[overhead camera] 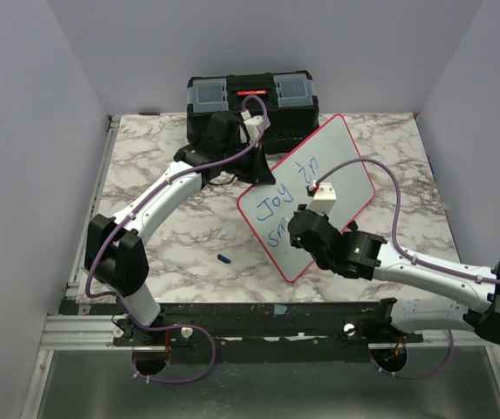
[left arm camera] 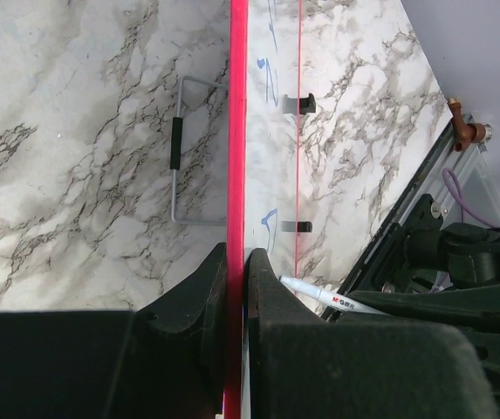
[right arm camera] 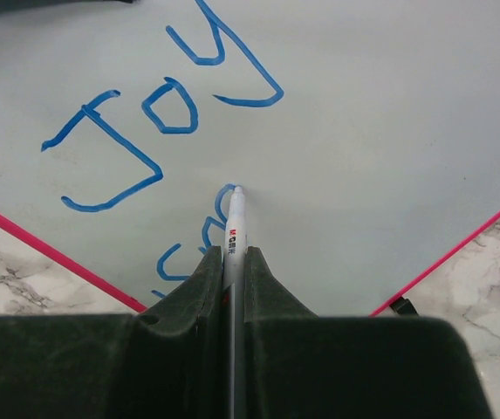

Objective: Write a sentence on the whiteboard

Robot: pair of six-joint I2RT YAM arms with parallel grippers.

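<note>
Right gripper [right arm camera: 232, 255] clamping white marker pen [right arm camera: 236, 214], tip touching flat white red-rimmed whiteboard [overhead camera: 337, 161] beneath blue lettering [right arm camera: 123, 140] "Joy". Left gripper [left arm camera: 236, 255] pinching board's red edge. Whiteboard sitting askew on marbled bench [overhead camera: 162, 244], near black toolbox [overhead camera: 251, 94].

— How is the top view set?
— High behind the arm bases, angled down over the worktop [overhead camera: 171, 236].
— The wrists?
— Close behind the left tool [left arm camera: 235, 255] and right tool [right arm camera: 233, 253]; the whiteboard [overhead camera: 337, 161] is shared by all three, the marker [right arm camera: 235, 218] by both.
</note>
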